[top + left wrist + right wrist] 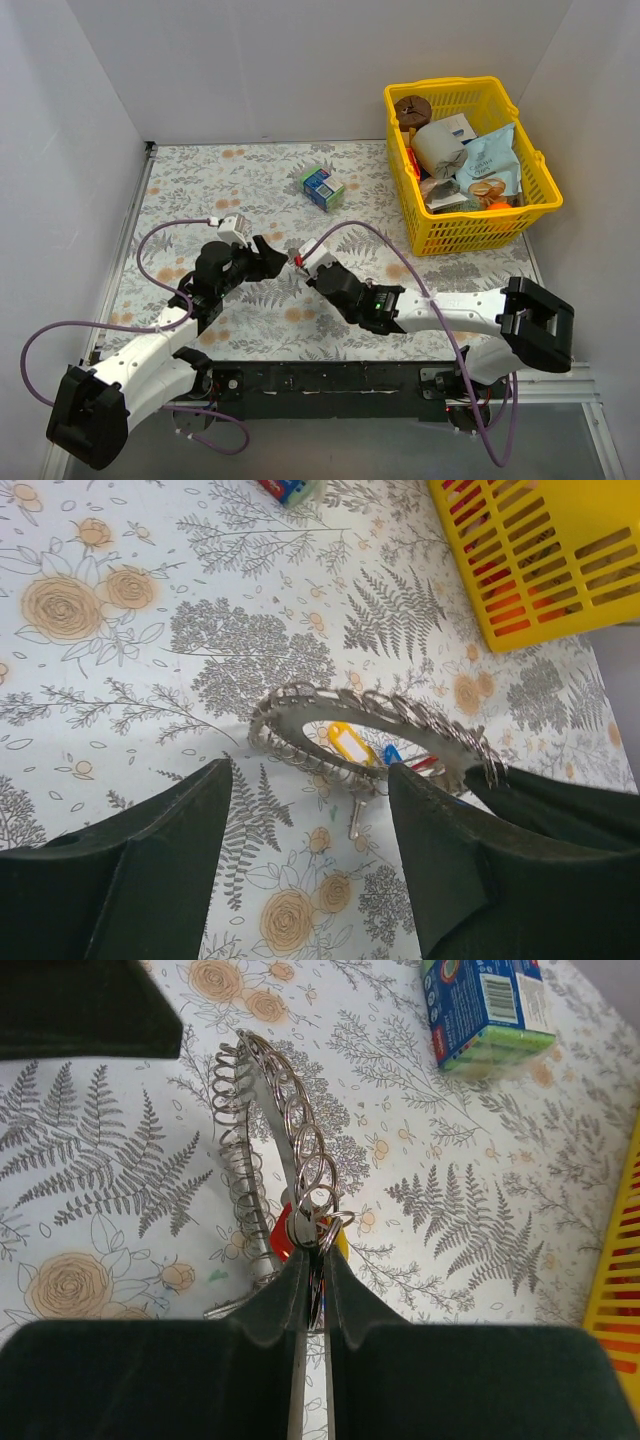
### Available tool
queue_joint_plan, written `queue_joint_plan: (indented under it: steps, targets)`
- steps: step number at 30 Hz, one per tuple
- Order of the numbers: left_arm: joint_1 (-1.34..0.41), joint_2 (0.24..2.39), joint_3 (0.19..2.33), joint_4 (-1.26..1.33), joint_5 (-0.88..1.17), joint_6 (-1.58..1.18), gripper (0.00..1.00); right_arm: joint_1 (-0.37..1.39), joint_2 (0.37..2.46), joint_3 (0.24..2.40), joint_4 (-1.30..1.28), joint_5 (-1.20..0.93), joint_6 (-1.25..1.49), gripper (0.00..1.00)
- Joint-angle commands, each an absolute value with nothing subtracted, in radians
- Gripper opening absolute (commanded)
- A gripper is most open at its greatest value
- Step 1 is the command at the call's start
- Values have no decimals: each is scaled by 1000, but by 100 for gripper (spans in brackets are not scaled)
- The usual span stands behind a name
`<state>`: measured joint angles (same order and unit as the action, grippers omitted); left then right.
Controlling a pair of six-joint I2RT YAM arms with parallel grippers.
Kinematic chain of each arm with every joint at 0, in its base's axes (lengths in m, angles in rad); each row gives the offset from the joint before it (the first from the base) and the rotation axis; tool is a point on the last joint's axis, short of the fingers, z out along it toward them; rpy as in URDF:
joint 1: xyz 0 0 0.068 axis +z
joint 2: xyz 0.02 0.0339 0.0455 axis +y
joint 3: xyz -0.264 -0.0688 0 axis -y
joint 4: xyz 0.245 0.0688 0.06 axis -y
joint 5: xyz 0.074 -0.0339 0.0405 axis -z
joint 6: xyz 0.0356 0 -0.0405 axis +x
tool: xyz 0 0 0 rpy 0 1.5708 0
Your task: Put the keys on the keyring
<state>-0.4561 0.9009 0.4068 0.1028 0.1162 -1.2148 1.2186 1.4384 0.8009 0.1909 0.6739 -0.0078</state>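
1. Flat grey metal coil-edged keyring (305,1135) is pinched at its near rim by R gripper (312,1270), jaws clenched on it; ring is tilted up over floral tablecloth (100,1150).
2. Tiny metal keys (345,745) w/ yellow, blue, red heads are seen at ring's centre hole.
3. L gripper (310,770) is spread wide, released; ring is just ahead of its fingers.
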Motion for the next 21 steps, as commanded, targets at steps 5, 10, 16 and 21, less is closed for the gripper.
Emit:
queue_joint_plan:
  steps: [5, 10, 16, 21]
  targets:
    - [-426, 836, 414, 60, 14, -1258, 64, 1377, 1511, 736, 291, 861, -193, 1]
    - [-405, 828, 416, 60, 17, -1264, 64, 1453, 1597, 744, 282, 864, -221, 1]
    - [-394, 824, 417, 61, 21, -1270, 66, 1471, 1684, 793, 221, 807, -212, 1]
    - [-387, 824, 422, 60, 35, -1266, 77, 1471, 1689, 798, 196, 727, -199, 27]
